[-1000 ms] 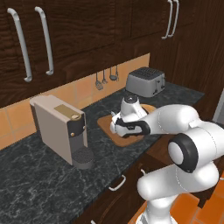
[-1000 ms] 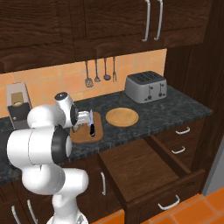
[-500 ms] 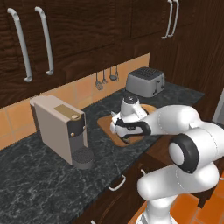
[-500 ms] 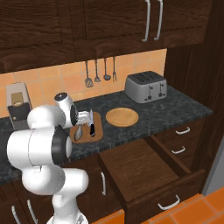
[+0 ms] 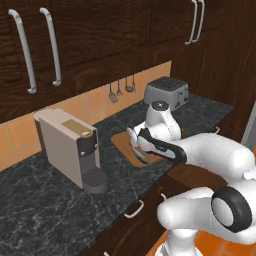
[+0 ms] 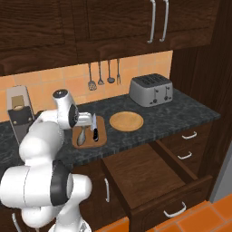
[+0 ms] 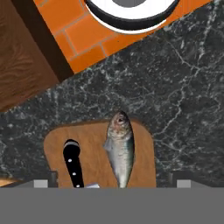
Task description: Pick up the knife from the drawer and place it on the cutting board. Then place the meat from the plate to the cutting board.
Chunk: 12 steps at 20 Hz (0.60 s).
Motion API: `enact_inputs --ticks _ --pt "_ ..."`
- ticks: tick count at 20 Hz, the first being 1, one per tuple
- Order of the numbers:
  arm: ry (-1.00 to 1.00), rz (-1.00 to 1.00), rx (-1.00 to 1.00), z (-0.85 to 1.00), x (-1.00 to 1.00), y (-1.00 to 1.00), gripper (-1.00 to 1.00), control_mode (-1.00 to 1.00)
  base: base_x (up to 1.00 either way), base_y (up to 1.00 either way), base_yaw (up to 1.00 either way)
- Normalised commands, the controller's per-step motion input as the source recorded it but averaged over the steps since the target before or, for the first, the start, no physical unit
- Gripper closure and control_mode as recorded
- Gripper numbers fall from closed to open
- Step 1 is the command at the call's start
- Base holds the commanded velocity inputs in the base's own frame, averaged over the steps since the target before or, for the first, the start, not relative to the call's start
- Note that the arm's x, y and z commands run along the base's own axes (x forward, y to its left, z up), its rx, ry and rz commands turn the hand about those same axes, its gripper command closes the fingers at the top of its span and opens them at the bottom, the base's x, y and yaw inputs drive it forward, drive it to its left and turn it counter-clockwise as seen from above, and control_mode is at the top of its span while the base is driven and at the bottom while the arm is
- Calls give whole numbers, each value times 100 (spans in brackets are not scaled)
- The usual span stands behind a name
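The end effector hangs just above the board with its jaws spread wide and nothing between them: released. Directly beneath it lie both task things, side by side on the board and apart from each other: the fish, and the knife with its black handle.

The plate sits bare on the desk just off to the side of the end effector, beyond the board's edge. The drawer stands pulled out below the desk front, its wooden floor showing no knife.

Judged from this layout, both placements look done: the knife is out of the drawer and on the board, the fish is off the plate and on the board, and the step in hand is the letting go of the fish. The next move seems to call only for lifting the end effector straight up, clear of the fish, without nudging either thing off the board.

Count: one knife, one fish, one board, one plate, one open drawer. Also one toaster, one coffee machine, and four utensils hanging on the wall behind the end effector.
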Motion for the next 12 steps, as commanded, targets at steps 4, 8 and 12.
enact_inputs --ticks 4,8,12 --pt "0 -23 17 65 -60 -50 -100 -100 0 0 0" --pt "1 -26 14 17 -85 -57 -100 -100 0 0 0" --pt "0 -28 14 16 -100 -53 -100 -100 0 0 0"
